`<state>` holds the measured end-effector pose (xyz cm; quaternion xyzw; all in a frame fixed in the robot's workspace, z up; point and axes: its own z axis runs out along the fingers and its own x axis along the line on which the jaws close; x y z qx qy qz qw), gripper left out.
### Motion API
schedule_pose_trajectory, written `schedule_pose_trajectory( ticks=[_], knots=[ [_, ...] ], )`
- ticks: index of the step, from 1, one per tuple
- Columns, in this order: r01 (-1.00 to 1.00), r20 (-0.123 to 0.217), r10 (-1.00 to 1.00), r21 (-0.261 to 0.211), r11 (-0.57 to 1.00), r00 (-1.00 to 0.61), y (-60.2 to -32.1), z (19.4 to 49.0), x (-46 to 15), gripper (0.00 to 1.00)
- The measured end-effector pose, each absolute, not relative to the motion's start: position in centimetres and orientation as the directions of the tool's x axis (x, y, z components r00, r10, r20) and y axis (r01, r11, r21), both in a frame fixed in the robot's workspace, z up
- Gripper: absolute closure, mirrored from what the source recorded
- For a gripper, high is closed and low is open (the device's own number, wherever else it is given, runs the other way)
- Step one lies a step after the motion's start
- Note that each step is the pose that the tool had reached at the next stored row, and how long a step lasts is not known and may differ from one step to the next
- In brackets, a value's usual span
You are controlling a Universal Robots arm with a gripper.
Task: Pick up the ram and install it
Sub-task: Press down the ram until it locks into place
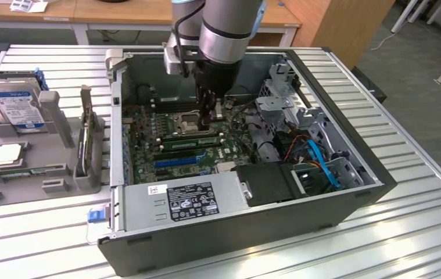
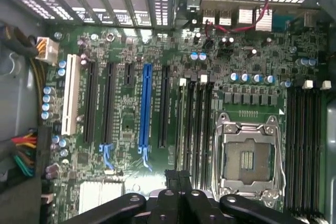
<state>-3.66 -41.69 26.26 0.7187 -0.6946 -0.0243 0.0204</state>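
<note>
The ram (image 1: 192, 141) is a thin green stick standing on edge in a memory slot next to the CPU socket (image 1: 190, 122), inside the open computer case (image 1: 282, 232). My gripper (image 1: 209, 123) hangs down into the case with its fingers shut, right over the end of the ram nearest the exterior view's right. In the wrist view the ram (image 2: 179, 129) shows edge-on in the slot beside the black empty memory slots (image 2: 198, 129). The gripper (image 2: 178, 178) is closed at the stick's end. Whether the fingertips touch the stick I cannot tell.
A long blue slot (image 2: 145, 108) and black expansion slots lie beside the ram. The power supply (image 1: 183, 200), a black fan housing (image 1: 271, 183) and blue cables (image 1: 325, 165) crowd the case. A grey parts holder (image 1: 50, 177) with a hard drive (image 1: 17, 107) stands at the exterior view's left.
</note>
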Motion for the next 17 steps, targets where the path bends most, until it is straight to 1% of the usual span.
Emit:
schedule_pose_trajectory(
  ticks=[2, 17],
  knots=[
    [-0.997, -0.007, -0.999, 0.063, -0.038, 0.038, -41.7, 26.4, -3.4, 0.90],
    [-0.997, -0.007, -0.999, 0.063, -0.039, 0.039, -41.8, 33.2, -3.3, 0.90]
  ],
)
